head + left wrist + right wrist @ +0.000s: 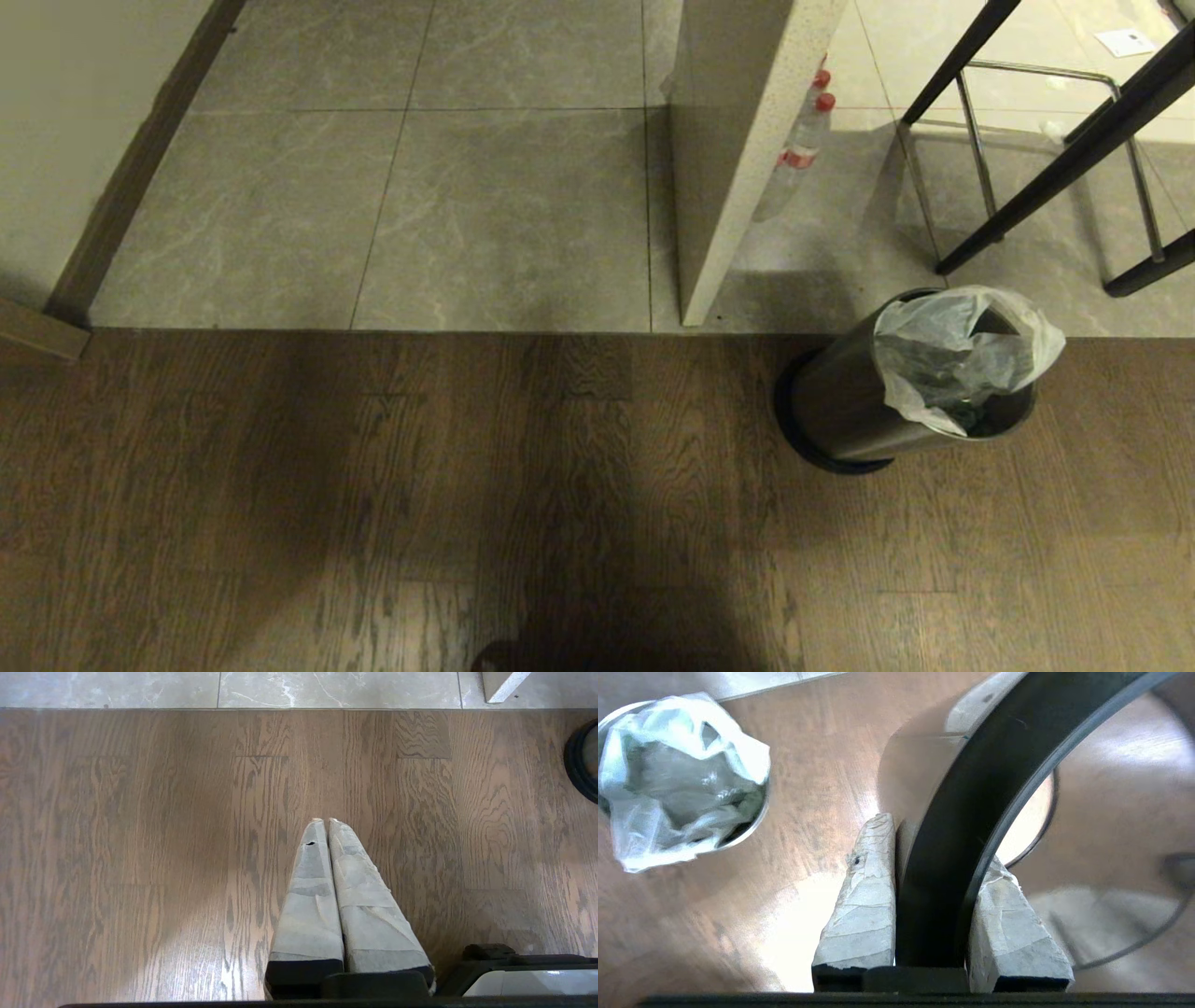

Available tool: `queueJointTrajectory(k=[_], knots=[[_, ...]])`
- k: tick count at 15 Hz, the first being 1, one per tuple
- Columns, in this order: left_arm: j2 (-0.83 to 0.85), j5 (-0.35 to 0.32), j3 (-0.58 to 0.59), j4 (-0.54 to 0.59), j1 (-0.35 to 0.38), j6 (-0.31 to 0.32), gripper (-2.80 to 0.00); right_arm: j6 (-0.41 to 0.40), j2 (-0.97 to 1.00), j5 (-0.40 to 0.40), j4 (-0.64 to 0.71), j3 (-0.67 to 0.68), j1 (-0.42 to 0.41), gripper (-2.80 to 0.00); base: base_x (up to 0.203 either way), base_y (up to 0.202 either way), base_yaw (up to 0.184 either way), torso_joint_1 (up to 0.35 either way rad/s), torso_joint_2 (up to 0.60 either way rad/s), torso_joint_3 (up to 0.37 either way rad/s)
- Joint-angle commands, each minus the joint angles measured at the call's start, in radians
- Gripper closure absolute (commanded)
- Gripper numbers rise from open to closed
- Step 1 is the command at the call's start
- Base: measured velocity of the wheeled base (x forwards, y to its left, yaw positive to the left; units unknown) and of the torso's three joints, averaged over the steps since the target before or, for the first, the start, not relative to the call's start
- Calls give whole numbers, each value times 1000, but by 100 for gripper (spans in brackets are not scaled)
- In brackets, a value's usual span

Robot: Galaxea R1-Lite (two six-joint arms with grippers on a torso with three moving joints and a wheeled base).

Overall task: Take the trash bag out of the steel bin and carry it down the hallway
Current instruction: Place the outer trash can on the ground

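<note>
On the left of the scene your left gripper (325, 821) hangs over bare wood-plank floor (373, 485), its jaws pressed together on nothing; that arm looks parked. Further right, the steel bin (840, 401) stands on the planks close to where the grey tiles begin, near the foot of a pale stone pillar (738, 149) with some red-capped bottles (803, 140) behind it. The trash bag (962, 350) is in the bin, its crinkled clear mouth spread open and folded over the top edge.

Right of that, seen only from the right wrist, your right gripper (934, 840) has its jaws clamped on the thick black rim of the steel sleeve (971, 788), which is lifted clear of the bin and held off to the bin's side over the floor.

So the step in hand looks like clearing the sleeve so the bag comes free. Next you will likely need to set the sleeve down somewhere well apart from the bin, let go, then come back over the bag's open mouth and pinch it before lifting.
</note>
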Motion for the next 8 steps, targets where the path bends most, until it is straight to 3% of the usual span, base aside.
queueJointTrajectory(k=[1,3,8], knots=[[-2,1,2,0,0,-1,0,-2,67,-4,-13,-5,-76,0,0,0,0,0,0,0],[-2,1,2,0,0,-1,0,-4,108,-6,-35,-4,-140,0,0,0,0,0,0,0],[-2,1,2,0,0,-1,0,3,111,-1,-43,-3,-141,0,0,0,0,0,0,0]])
